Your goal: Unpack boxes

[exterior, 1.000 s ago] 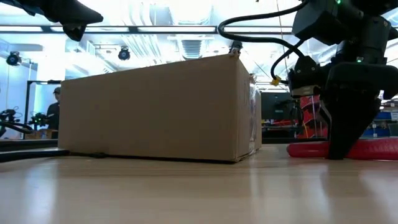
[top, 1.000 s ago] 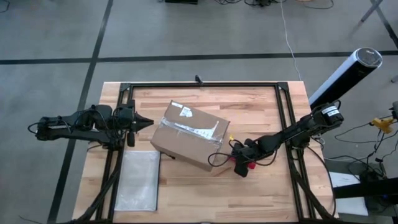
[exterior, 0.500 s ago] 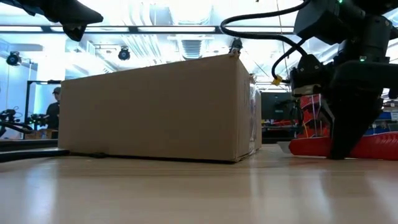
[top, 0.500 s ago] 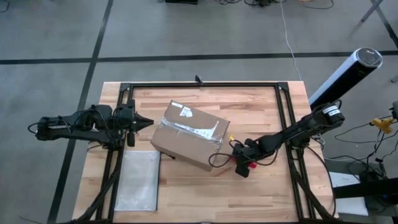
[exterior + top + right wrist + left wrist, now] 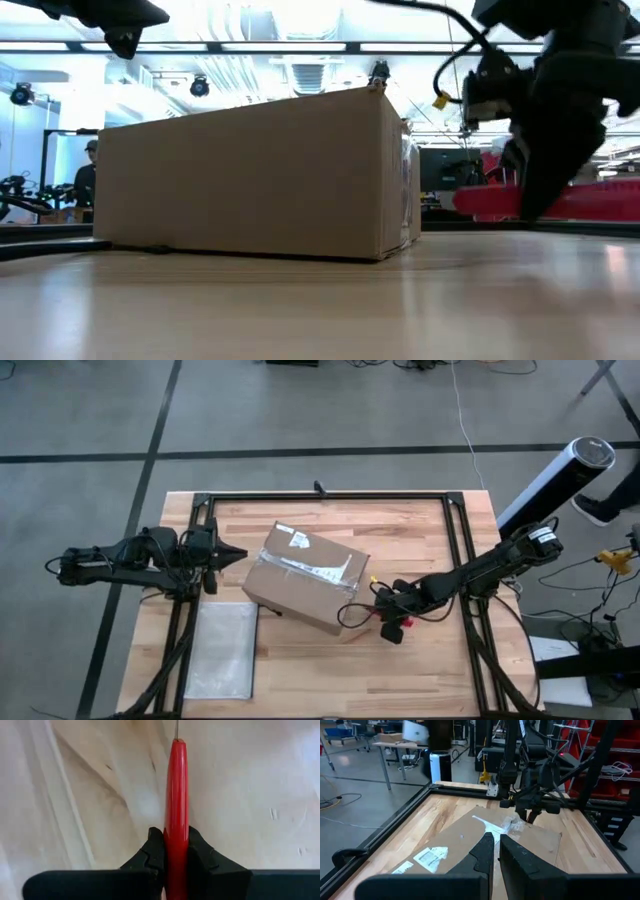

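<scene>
Right gripper (image 5: 400,622) clamps the red utility knife (image 5: 175,805), centre-right of the high view. Left gripper (image 5: 232,554), pinched shut and empty, hovers upper left of the box (image 5: 305,578). Next, I reckon: blade to the tape.

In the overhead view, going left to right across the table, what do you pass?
Left gripper → cardboard box → red utility knife clamped in the right gripper. The pouch overlaps the left gripper's span, so it is left out.

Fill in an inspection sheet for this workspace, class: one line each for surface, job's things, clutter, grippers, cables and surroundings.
Surface: wooden table in black frame.
Job's things: cardboard box at centre, taped shut, white label on top.
Clutter: grey zip pouch flat near the left arm.
Grippers: right gripper shut on red knife, lifted beside box; left gripper shut, empty, beside box.
Cables: black cable looping at the right arm.
Surroundings: shelving and tables beyond.
</scene>
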